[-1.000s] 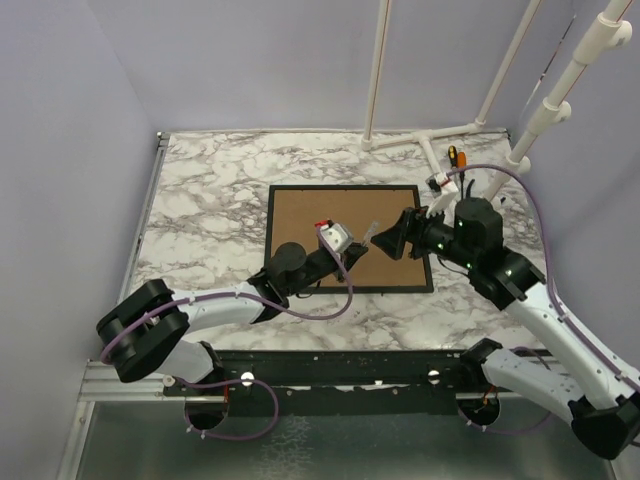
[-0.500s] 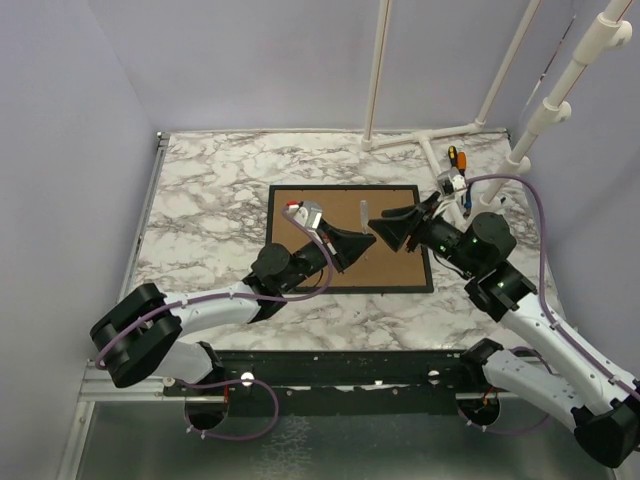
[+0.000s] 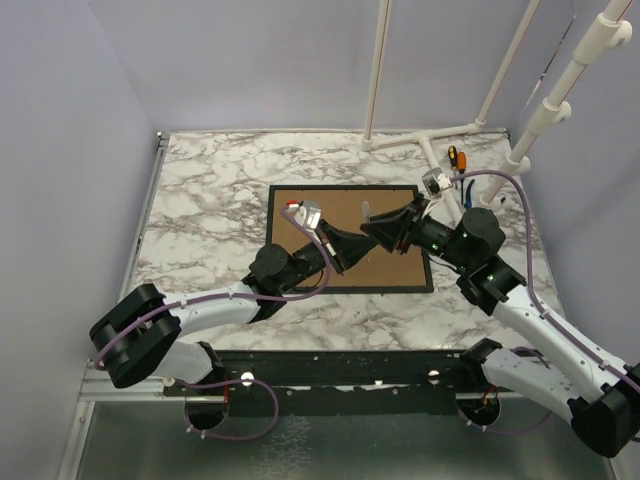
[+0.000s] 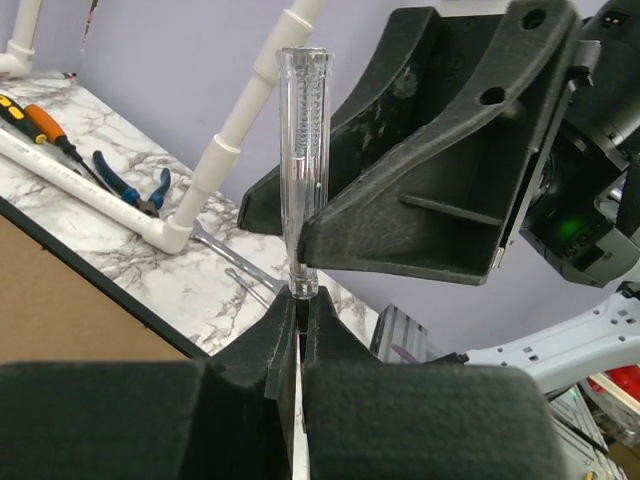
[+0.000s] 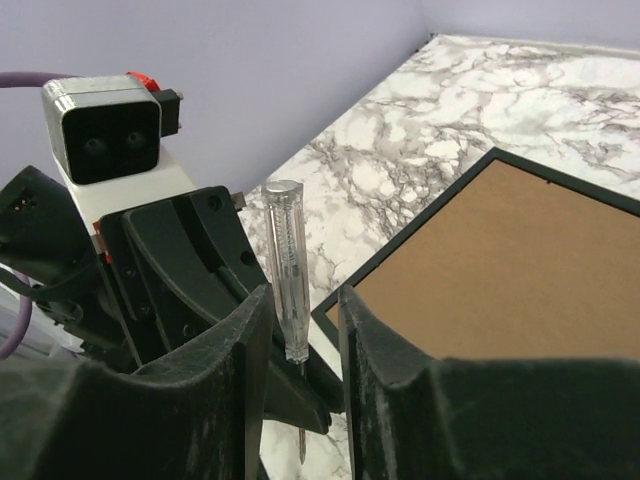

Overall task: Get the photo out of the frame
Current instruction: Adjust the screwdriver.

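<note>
The right gripper (image 5: 298,312) has narrowed its parted jaws, not yet touching, around the clear plastic-handled screwdriver (image 5: 287,280) clamped upright in the left gripper (image 4: 300,325), seemingly a handover, with the black-rimmed, brown-backed rectangular frame (image 3: 300,207) unopened.

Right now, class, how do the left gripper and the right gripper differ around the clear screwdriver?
The left gripper is shut on the clear screwdriver; the right gripper is open, fingers apart. The left gripper holds its lower end; the right gripper brackets its handle. Both are over the frame.
</note>
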Tool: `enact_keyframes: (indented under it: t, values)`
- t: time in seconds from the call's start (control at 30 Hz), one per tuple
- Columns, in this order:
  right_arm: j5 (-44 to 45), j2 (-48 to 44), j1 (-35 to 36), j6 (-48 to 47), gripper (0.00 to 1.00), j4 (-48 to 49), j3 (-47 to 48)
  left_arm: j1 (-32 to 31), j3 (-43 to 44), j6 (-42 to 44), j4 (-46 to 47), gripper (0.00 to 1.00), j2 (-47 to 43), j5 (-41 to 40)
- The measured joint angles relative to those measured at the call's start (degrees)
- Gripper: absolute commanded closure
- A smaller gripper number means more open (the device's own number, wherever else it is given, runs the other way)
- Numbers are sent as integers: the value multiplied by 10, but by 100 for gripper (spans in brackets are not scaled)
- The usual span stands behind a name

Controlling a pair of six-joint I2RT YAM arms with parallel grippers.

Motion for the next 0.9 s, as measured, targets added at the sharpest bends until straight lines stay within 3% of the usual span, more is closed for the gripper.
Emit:
enact_keyframes:
  t: [0.1,0.13,0.23,0.33,0.43,0.53,0.67,0.8,0.83,0.9]
  values:
    - [-7,8,0,-1,85,-2,0,0,0,0,-1,100,0,8]
    - [-9,9,0,-2,89,-2,0,0,0,-1,-2,95,0,9]
    - [-11,9,0,-3,94,-6,3,1,0,-2,0,57,0,12]
    - [-2,9,0,-4,95,-19,8,2,0,-2,-2,41,-3,19]
    - [12,7,0,-9,96,-35,10,7,-6,-17,-11,40,-24,19]
    - [22,2,0,-17,98,-56,10,32,-21,-38,-40,28,-79,18]
    - [20,0,0,-34,97,-65,10,70,-9,-65,-127,37,-144,19]
    - [-24,3,0,-59,95,-66,10,106,70,-86,-257,39,-145,49]
    - [-38,6,0,-64,95,-66,10,111,107,-90,-330,39,-135,68]
    - [-61,15,0,-70,95,-65,10,113,166,-91,-367,39,-117,80]
